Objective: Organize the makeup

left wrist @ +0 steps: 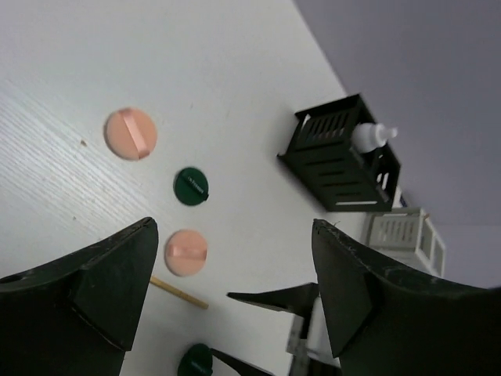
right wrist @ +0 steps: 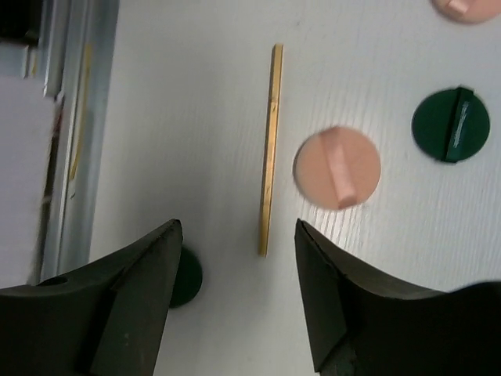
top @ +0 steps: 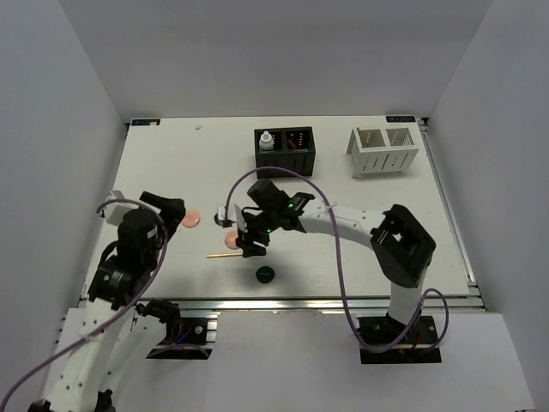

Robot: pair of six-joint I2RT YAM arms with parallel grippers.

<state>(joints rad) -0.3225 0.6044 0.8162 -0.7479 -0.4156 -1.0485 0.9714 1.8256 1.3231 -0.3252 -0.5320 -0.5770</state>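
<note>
At the left of the overhead frame you have the left gripper point(top: 170, 206). Its jaws are spread wide with nothing between them, and its wrist view shows the right gripper's fingers and the end of a tan stick beyond the gap. Just right of it a pink disc point(top: 190, 220) lies flat.

Toward the middle of the frame, a second pink disc point(top: 231, 239) peeks out beside the right gripper point(top: 249, 246). A tan stick point(top: 222, 255) lies just below that disc, running left to right. The right gripper's jaws also stand apart and hold nothing. In its wrist view the stick lies on the table in the gap, clear of both fingertips point(right wrist: 149, 266).

At lower centre a dark green disc point(top: 265, 275) sits apart from the rest. A second green disc point(right wrist: 451, 124) shows at the right edge of the right wrist view, beyond the pink one.

In the upper middle, the black box point(top: 286, 160) holds the white bottle point(top: 266, 140) in its left compartment and thin pencils point(top: 298, 137) in its right, though these are too small to make out well. At the upper right, the white slotted box point(top: 383, 161) has thin sticks point(top: 364, 136) standing in its left compartment.
</note>
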